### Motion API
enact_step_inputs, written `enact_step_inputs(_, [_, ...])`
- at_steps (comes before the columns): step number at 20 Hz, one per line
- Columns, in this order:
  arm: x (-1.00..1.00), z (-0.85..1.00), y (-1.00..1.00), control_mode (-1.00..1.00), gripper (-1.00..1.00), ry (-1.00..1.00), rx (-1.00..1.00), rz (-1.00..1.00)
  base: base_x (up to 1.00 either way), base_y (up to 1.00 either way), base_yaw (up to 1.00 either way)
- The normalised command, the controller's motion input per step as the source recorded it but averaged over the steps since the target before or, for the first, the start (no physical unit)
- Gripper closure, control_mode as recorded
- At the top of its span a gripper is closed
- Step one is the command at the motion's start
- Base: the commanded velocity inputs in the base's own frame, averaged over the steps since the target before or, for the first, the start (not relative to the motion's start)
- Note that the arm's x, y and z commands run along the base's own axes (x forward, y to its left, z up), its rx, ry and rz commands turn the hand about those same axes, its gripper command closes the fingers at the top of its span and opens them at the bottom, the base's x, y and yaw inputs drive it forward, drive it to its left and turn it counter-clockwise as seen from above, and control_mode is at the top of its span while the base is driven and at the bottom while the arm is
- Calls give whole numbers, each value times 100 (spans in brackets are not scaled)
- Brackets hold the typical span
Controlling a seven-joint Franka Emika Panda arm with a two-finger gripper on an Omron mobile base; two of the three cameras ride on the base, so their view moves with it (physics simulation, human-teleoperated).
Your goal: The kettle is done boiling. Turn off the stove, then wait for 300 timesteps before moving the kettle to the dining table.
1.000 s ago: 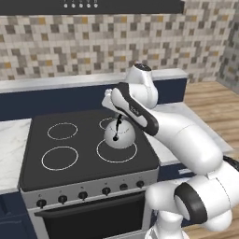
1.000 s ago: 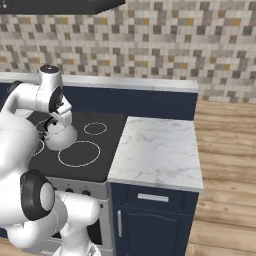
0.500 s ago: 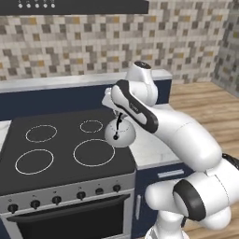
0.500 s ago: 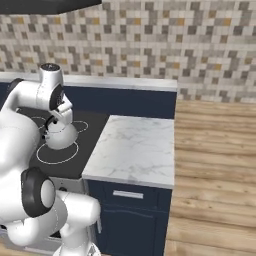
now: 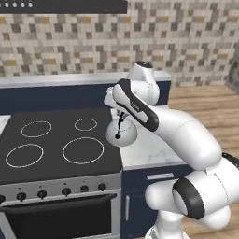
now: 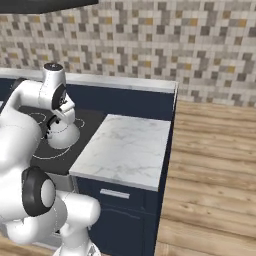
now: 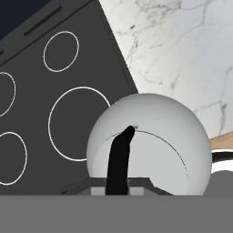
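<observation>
The silver-grey kettle hangs in the air over the right edge of the black stove, next to the marble counter. My gripper is shut on its thin black arched handle from above. From the right base view the kettle hangs under the gripper above the cooktop's near-right burner. In the hand view the kettle's dome sits straight below, half over the stove, half over the marble. The dining table is out of view.
A marble counter on navy cabinets adjoins the stove on the right. Black knobs line the stove's front panel. Wooden floor lies to the right. A range hood hangs above; a tiled wall stands behind.
Both base views have shifted, so the base has driven to the right. The stove has slid left in the views, and the held kettle has gone from over the burner to the stove's right edge.
</observation>
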Motion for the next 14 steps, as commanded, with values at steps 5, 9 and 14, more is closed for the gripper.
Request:
enact_step_inputs(5, [0,0,0,100,100,0,0,0,-7,-59,27])
enact_step_inputs(9, [0,0,0,100,100,0,0,0,-21,-68,28])
enact_step_inputs(14, [0,0,0,100,100,0,0,0,-10,-77,31])
